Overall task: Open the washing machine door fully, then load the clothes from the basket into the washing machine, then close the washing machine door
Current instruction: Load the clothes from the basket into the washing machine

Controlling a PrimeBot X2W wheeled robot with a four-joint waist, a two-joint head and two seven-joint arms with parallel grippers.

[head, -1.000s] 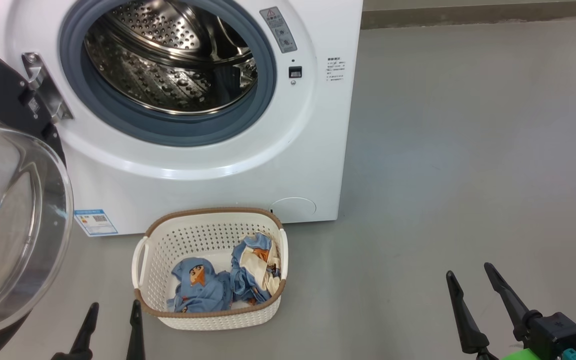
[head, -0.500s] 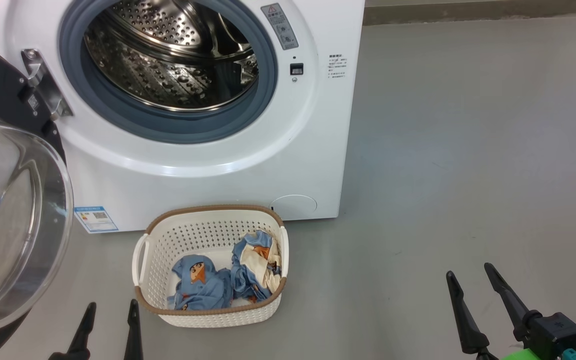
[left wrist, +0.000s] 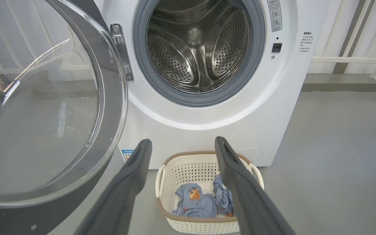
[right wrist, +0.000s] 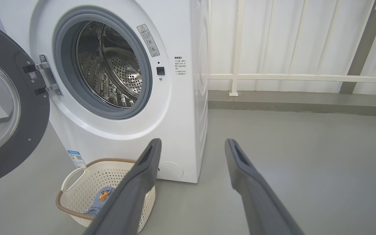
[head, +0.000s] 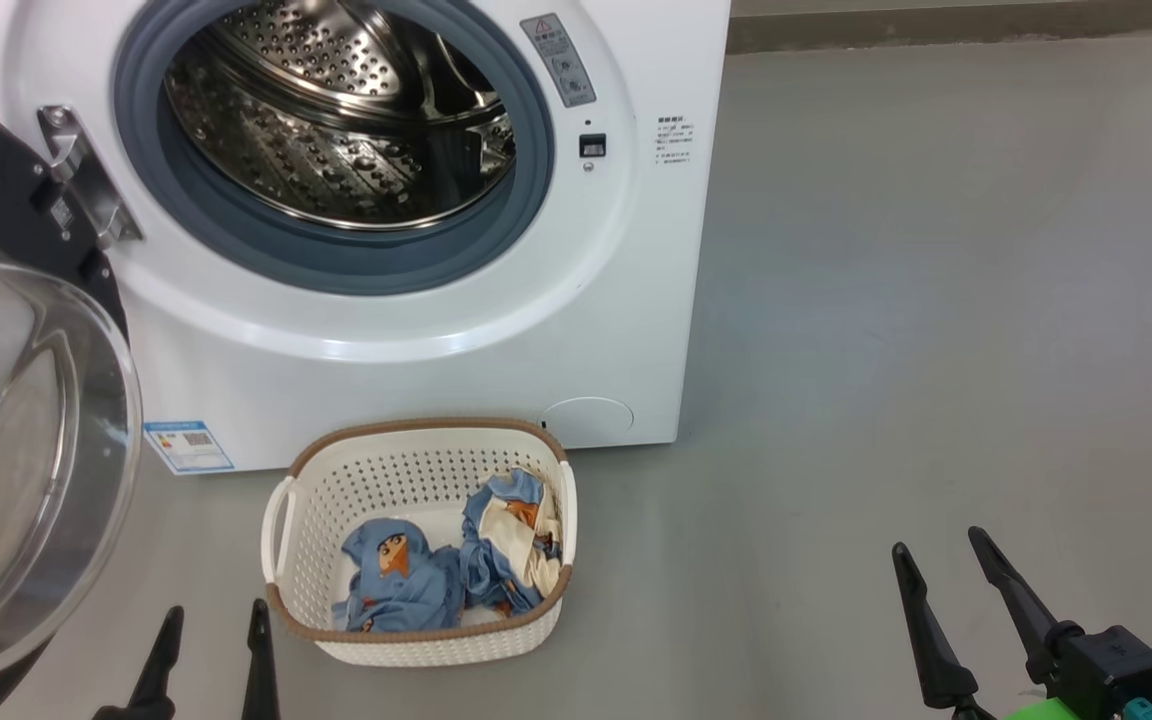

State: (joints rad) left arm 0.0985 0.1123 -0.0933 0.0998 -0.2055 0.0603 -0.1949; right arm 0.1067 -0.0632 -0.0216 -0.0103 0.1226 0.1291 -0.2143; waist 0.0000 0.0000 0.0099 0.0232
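The white washing machine (head: 596,330) stands with its steel drum (head: 336,110) exposed. Its black washing machine door (head: 26,440) with the clear glass bowl hangs swung open on the left, also seen as the door (left wrist: 44,107) and the door (right wrist: 5,107). The cream basket (head: 281,520) sits on the floor before the machine, holding the blue clothes (head: 441,570); basket (left wrist: 165,182), clothes (left wrist: 196,202), basket (right wrist: 77,182). My left gripper (head: 214,618) is open, just left of the basket. My right gripper (head: 936,545) is open over bare floor, far right of it.
Grey floor (head: 936,300) spreads to the right of the machine. A white railing and panelled wall (right wrist: 289,58) run behind it. The open door fills the space left of my left gripper.
The head view has shifted slightly; the left fingers sit a little further left in it. Nothing was grasped, and the basket, clothes and door stay as they were.
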